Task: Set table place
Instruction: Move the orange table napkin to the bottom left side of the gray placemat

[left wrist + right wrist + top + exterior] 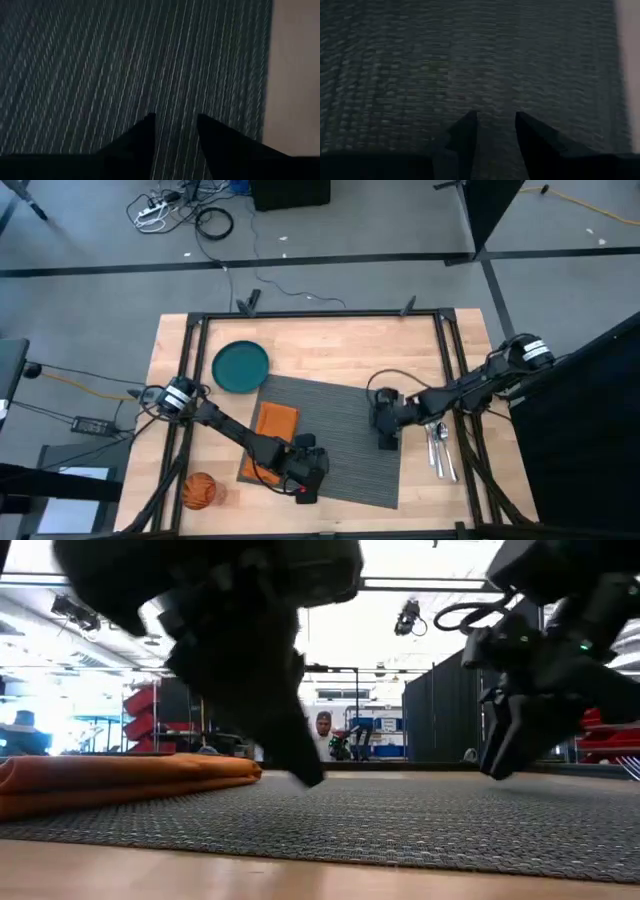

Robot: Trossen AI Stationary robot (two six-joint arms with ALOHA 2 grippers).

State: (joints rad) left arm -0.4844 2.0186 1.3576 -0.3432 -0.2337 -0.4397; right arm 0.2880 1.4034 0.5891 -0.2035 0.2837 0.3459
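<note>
On the table, the grey placemat lies askew near the middle, and everything else is best placed against it. The orange napkin rests on the mat's left part, just inside its left edge. The teal plate sits off the mat, touching or just beside its far left corner. The fork, knife and spoon lie together on bare wood just beside the mat's right edge. The orange cup stands well apart, near the table's front left corner.

The left gripper hangs over the mat's front left part, beside the napkin; its fingers are parted with a narrow gap and hold nothing. The right gripper hovers over the mat's right part, likewise slightly parted and empty.

By my reading, the setting is at an early stage: mat and napkin are down, while plate, cutlery and cup are not yet on the mat.

No brand, label or writing can be read.
</note>
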